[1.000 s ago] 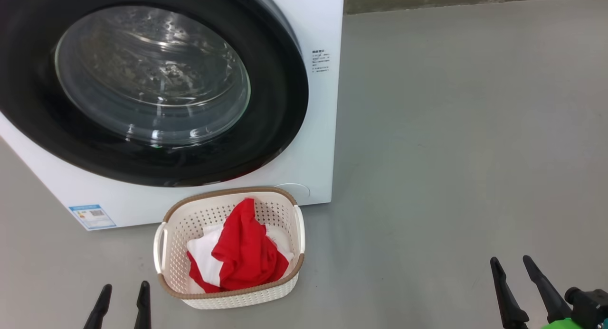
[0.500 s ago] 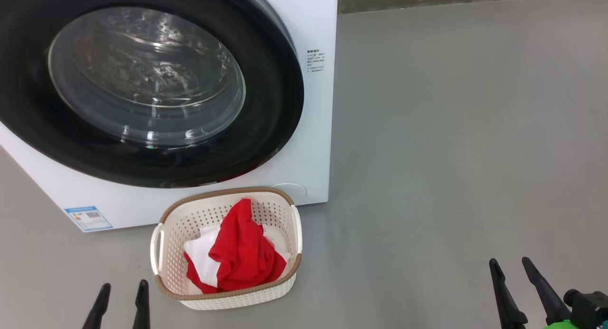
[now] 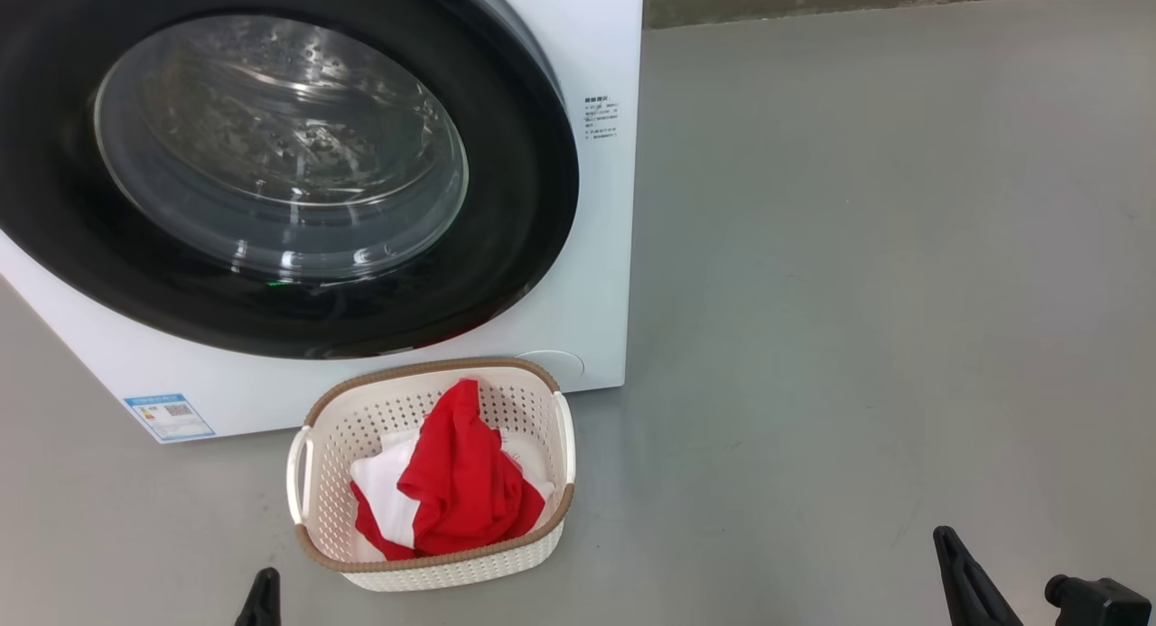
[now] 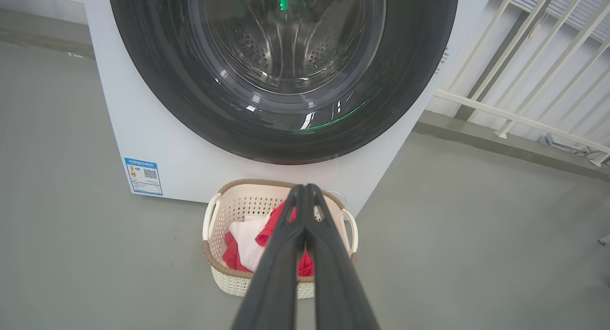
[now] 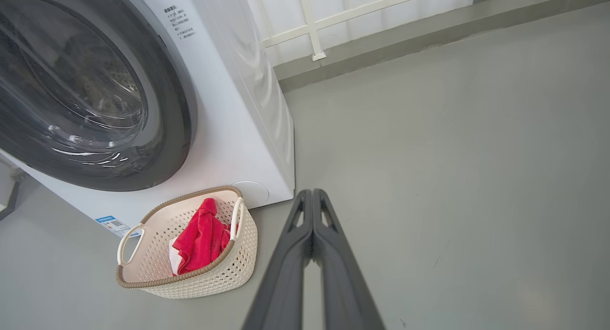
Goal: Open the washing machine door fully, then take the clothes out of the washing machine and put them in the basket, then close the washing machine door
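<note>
My left claw (image 4: 302, 189) and right claw (image 5: 312, 193) are sitting pinched shut, empty; clothes (image 3: 461, 481) lying in basket (image 3: 433, 558), washing machine door (image 3: 533, 201) probably latched, so I'm planning a retreat wide of basket.

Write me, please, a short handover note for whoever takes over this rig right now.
Left gripper: shut, empty, pointing toward the basket.
Right gripper: shut, empty, over bare floor to the basket's right.
Things: the clothes lie in the basket, which stands on the floor just before the washing machine. The washing machine door looks closed.
Done: clothes in basket, door shut.
Left: apparently nothing; no red shows through the glass.
</note>
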